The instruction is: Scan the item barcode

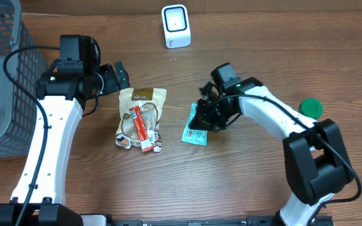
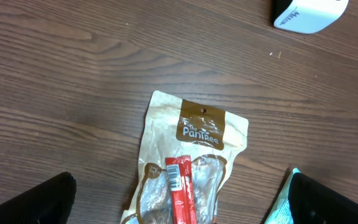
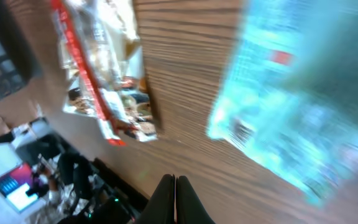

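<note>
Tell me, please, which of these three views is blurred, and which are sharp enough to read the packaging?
Overhead: evenly lit and sharp, though the print on the snack bag is too small to read. Left wrist: sharp, with the bag's brown label legible. Right wrist: heavy motion blur smears the teal packet and the snack bag, so nothing is readable.

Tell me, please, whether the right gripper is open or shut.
Shut. The right gripper shows its fingers pressed together in the wrist view, nothing visible between them.
</note>
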